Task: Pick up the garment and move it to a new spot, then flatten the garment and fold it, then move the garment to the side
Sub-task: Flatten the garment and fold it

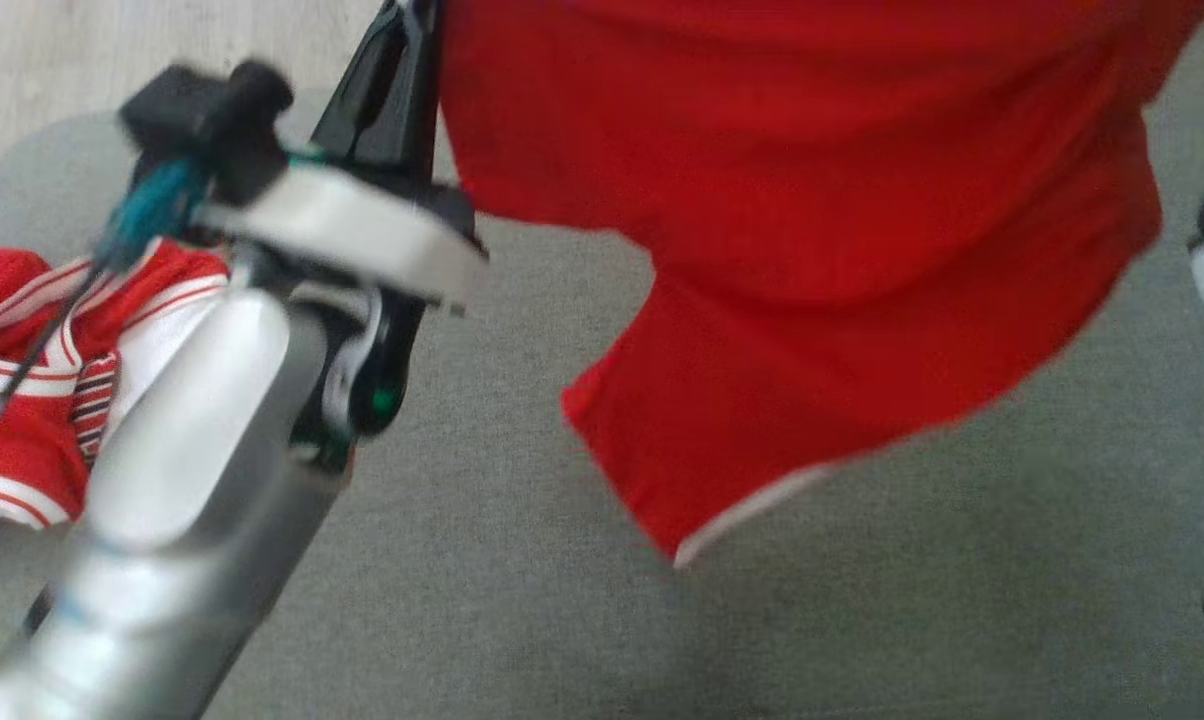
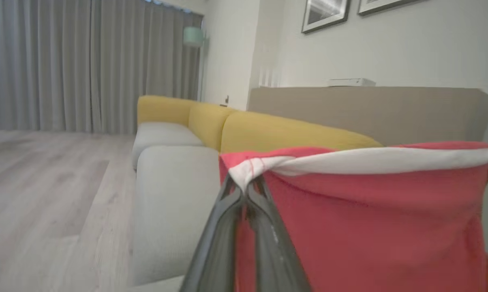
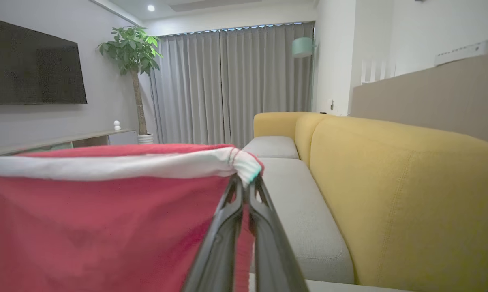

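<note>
Grey sofa seat sits under the head camera, with wood floor at the top-left corner. The red garment hangs in the air over the seat, stretched between both arms by its white band.

Left gripper: jaws closed on one end of the band. Right gripper: jaws closed on the other end.

Key relation: the band runs side to side between the two grips and the cloth drops below it toward the seat. Neither arm is nearer. My read is that laying it flat needs both arms lowering together.

The lower hem corner hangs lowest; I can't tell if it touches the seat.

Hard to read:
- The head view is blurred.
- The left forearm covers part of a pile of red-and-white striped clothes on the seat's left.
- The garment's top edge is cropped there.
- The right arm is cut off at that view's right edge.
</note>
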